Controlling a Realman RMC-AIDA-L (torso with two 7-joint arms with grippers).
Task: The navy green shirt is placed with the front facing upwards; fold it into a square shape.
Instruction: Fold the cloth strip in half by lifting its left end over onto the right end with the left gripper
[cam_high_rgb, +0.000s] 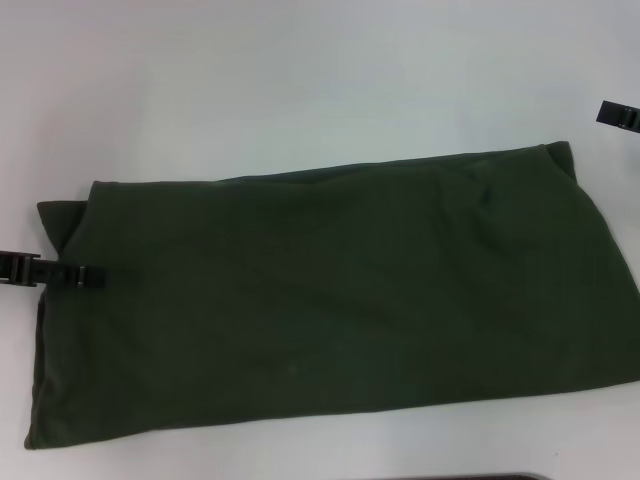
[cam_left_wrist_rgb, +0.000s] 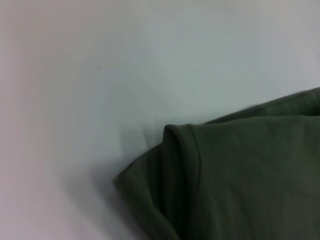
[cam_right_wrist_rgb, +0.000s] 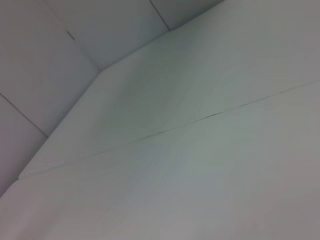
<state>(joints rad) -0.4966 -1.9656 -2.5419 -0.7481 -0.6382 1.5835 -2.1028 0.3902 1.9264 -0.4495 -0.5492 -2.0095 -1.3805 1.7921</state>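
Folded navy green shirt (cam_high_rgb: 330, 300) lies plain side up across the white table (cam_high_rgb: 300, 80).

In the head view the shirt forms a long slanted rectangle filling the middle and lower frame. The left gripper (cam_high_rgb: 88, 275) reaches in from the left edge over the shirt's left end; whether it grasps the cloth cannot be told. The right gripper (cam_high_rgb: 618, 114) shows at the upper right edge, clear of the shirt, its state also unclear.

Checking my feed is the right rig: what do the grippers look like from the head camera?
Little shows. The left gripper is a slim black segmented bar with pale notches, over the shirt's edge. The right gripper is a small black angular piece at the frame edge. No cables or markings visible.
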